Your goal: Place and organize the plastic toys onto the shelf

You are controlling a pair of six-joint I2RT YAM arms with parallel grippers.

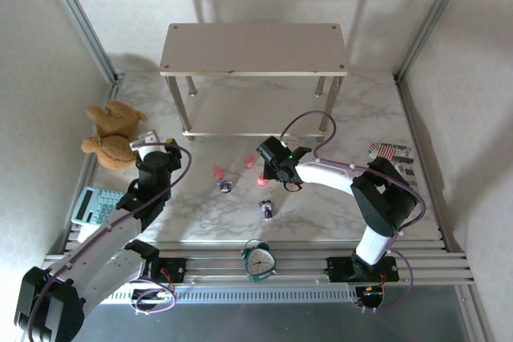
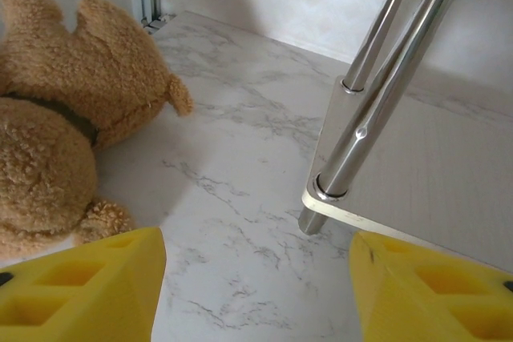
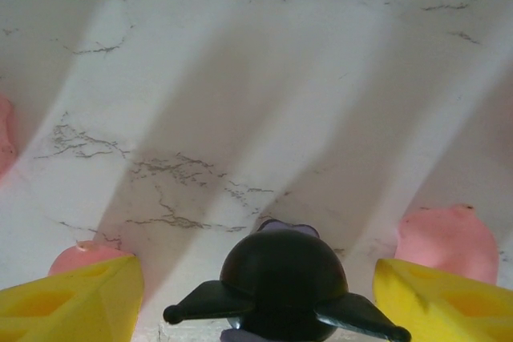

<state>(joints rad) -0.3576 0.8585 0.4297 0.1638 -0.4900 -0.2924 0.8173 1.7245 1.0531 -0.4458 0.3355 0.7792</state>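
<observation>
Right gripper [image 3: 258, 278] was open, its 2 yellow fingers [image 3: 72, 298] straddling a dark purple toy [image 3: 280, 274] without touching it. Nothing was held. It was likely lined up so a squeeze would pinch the round head. 1 pink toy [image 3: 449, 242] lay at the dark toy's 3 o'clock and another pink one [image 3: 80, 255] at 9 o'clock, both close enough to get nudged.

Left gripper [image 2: 256, 286] was open and empty, raised near a shelf leg [image 2: 353, 146] at the table's 10 o'clock, probably parked clear of the working arm.

Shelf [image 1: 253, 48] stood at 12 o'clock. Both boards looked bare, so no toys were placed yet. The loose toys sat mid-table, with 1 purple-and-white toy [image 1: 225, 187] at 8 o'clock of the right gripper. Teddy bear [image 1: 112, 135] was at 9 o'clock, calculator [image 1: 96, 204] at 8 and alarm clock [image 1: 258, 260] at 6.

No writing was readable: the calculator keys and clock dial were too small.
</observation>
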